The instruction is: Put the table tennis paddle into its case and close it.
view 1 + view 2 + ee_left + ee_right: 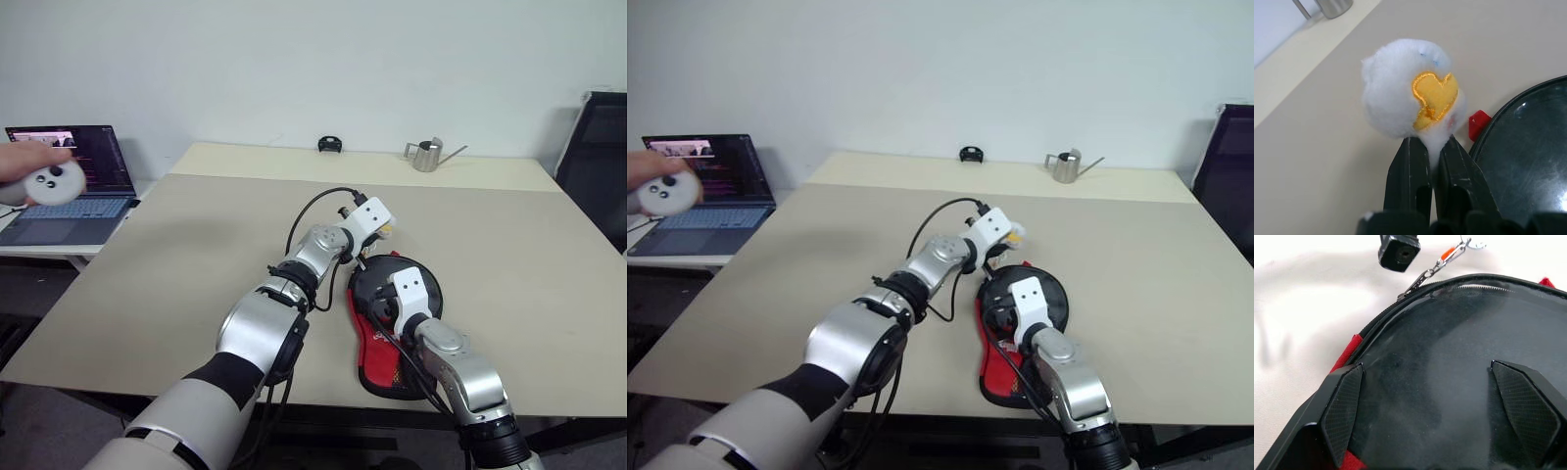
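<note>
Left gripper (pixel 1432 152): pinched shut on a fluffy white pom-pom charm (pixel 1410 88) with an orange heart patch, at the far left edge of the case.
Right gripper (pixel 1442 416): fingers spread wide, holding nothing, hovering just over the case's round black top.
Case (pixel 392 328): lies near the table's (pixel 196 255) near edge, right of centre; round black end far, red panel near.
Long axis: runs near to far, tilted a little right at the far end.
Zipper pull (pixel 1422 278): at the far rim, its chain leading toward the left gripper.
Paddle: not visible apart from the case; judged to be inside already.
Key relation: the left gripper holds the charm tied to the pull, so closing likely falls to that arm, while the right sits ready to press the case flat.
</note>
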### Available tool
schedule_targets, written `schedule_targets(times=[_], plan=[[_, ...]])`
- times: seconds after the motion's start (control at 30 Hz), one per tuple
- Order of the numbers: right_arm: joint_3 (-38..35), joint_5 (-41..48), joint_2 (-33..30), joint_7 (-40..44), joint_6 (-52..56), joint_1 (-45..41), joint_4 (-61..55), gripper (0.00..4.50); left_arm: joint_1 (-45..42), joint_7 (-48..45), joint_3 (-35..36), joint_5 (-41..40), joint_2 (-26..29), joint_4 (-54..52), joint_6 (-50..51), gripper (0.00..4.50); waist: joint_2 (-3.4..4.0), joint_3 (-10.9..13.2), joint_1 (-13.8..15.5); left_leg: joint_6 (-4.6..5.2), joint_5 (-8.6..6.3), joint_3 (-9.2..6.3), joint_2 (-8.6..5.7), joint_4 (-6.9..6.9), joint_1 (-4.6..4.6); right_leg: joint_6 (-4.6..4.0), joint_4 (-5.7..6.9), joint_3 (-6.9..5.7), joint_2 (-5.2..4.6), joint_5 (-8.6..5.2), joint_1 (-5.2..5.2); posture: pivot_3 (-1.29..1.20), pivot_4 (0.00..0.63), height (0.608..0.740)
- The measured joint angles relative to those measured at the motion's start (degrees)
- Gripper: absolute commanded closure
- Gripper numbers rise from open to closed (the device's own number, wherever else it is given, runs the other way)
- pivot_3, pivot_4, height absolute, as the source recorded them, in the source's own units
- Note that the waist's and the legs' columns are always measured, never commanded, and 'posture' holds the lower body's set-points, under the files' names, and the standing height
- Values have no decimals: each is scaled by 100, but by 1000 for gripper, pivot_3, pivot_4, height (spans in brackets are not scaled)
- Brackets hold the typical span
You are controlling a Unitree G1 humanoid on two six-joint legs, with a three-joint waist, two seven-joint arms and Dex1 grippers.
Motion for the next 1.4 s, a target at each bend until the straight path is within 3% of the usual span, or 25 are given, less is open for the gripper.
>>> schedule_targets(times=[0.43, 0.97, 1.2, 1.4], plan=[[-134, 6, 85, -366, 280, 504, -667, 0, 1, 650, -285, 467, -252, 36, -74, 4489, 6, -6, 83, 4, -8, -28, -21, -5, -9, 26, -37, -24, -32, -12, 21, 0, 150, 740], [-106, -3, 295, -747, 887, 1123, -1642, 0, -327, 1602, 213, 288, -528, 142, 340, 4489, 10, -4, 83, 4, -10, -43, -28, -7, -15, 34, -40, -40, -41, -18, 20, 0, 150, 740], [-51, -10, 367, -865, 938, 1277, -1815, 0, -326, 1683, 52, 478, -538, 151, 353, 4489, 10, -4, 79, 3, -11, -43, -28, -8, -15, 34, -41, -41, -40, -18, 21, 0, 150, 740], [1, -10, 395, -909, 940, 1279, -1814, 0, -278, 1199, -17, 529, -701, 122, 412, 4489, 12, -6, 34, 2, -11, -44, -27, -9, -14, 34, -42, -42, -40, -18, 22, 0, 150, 740]])
